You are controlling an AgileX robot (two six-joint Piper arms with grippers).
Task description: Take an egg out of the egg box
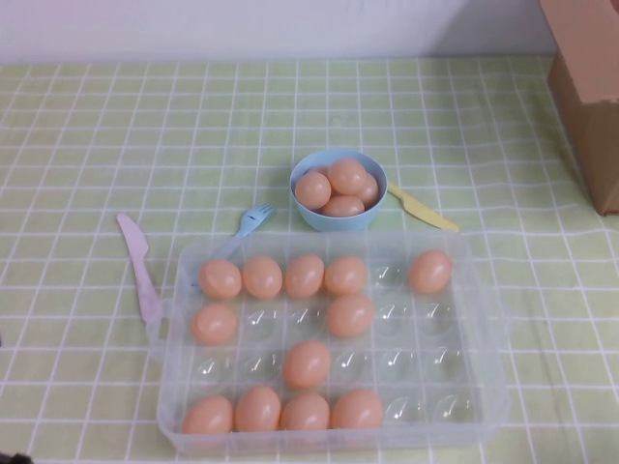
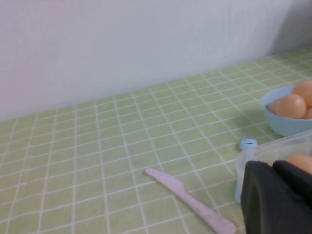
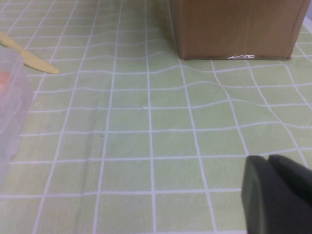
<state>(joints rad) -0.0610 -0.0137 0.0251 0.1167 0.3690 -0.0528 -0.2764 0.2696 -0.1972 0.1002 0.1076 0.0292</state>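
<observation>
Eggs first, seen from the grippers outward: the left gripper (image 2: 278, 200) is a dark block low in its own wrist view, hanging by the left end of the egg box (image 1: 334, 440), and its fingers are together; the right gripper (image 3: 278, 195) is the same dark shape over bare green checked cloth (image 1: 97, 116) off the box's right side, its fingers together too; neither arm shows in the high view. On to the clear tray, sitting at the near middle of the table with twelve peach eggs in its cells: five along the far row, two in the next, one alone in the third, four along the near row; the lone egg (image 1: 307, 363) sits about mid-tray. Beyond the box's far edge a light-blue bowl (image 1: 338, 217) holds what looks like four more eggs; a blue fork (image 1: 253, 220) lies left of the bowl; a lilac knife (image 1: 140, 266) lies beside the box's left end; a yellow knife (image 1: 422, 208) lies right of the bowl; a cardboard box (image 1: 590, 87) stands at the far right.
</observation>
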